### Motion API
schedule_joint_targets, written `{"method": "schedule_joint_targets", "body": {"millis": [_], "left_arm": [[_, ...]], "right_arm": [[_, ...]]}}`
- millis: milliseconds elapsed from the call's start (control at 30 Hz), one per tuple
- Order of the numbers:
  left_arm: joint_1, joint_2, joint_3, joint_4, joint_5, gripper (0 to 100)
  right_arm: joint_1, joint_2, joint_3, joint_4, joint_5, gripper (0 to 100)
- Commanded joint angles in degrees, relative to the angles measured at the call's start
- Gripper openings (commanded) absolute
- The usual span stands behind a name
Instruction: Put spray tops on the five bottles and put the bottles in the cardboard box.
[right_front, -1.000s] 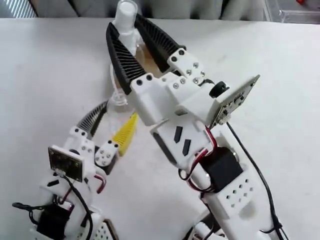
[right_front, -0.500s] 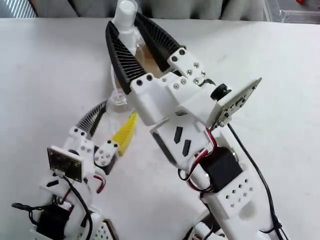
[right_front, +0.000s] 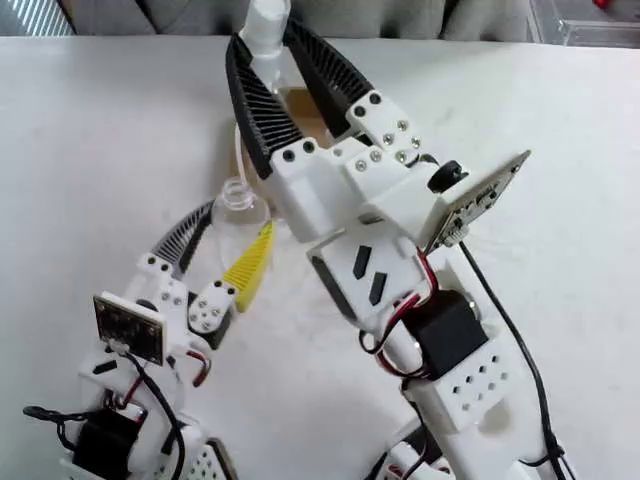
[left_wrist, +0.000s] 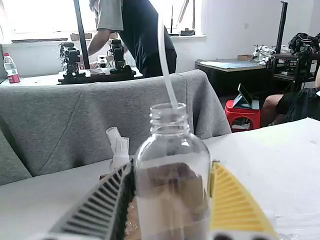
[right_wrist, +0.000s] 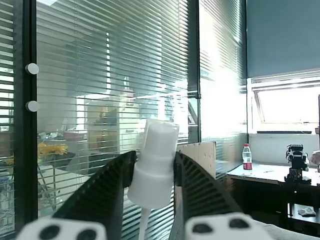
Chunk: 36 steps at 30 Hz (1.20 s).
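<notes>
The left jaws clamp a clear bottle (right_front: 240, 205) upright at the white bench (right_front: 100, 120). The right jaws, directly above it, grip a white spray top (right_wrist: 155, 165), whose thin tube (left_wrist: 165, 60) hangs down into the bottle's open neck.

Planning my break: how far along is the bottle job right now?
Done: unclear, though a far spray top stands by the cardboard box. In hand: the left gripper grips an open bottle, the right gripper holds a spray top above it, its tube in the neck. Left: seat it, box it, the others.
</notes>
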Motion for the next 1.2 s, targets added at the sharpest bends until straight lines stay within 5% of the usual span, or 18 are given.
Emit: {"method": "schedule_joint_targets", "body": {"millis": [0,867,1067,1167], "left_arm": [[0.22,-0.66,-0.70,0.18,-0.09,2],[0.22,-0.66,-0.88,0.26,0.18,2],[0.13,-0.66,-0.88,0.26,0.18,2],[0.13,-0.66,-0.88,0.26,0.18,2]], "right_arm": [[0.66,-1.10,-1.76,-0.04,0.44,1.5],[-7.34,-9.80,19.43,5.67,0.62,1.9],[-7.43,-9.98,17.93,14.11,0.53,15.2],[-7.43,-10.33,15.65,16.13,0.18,13.8]]}}
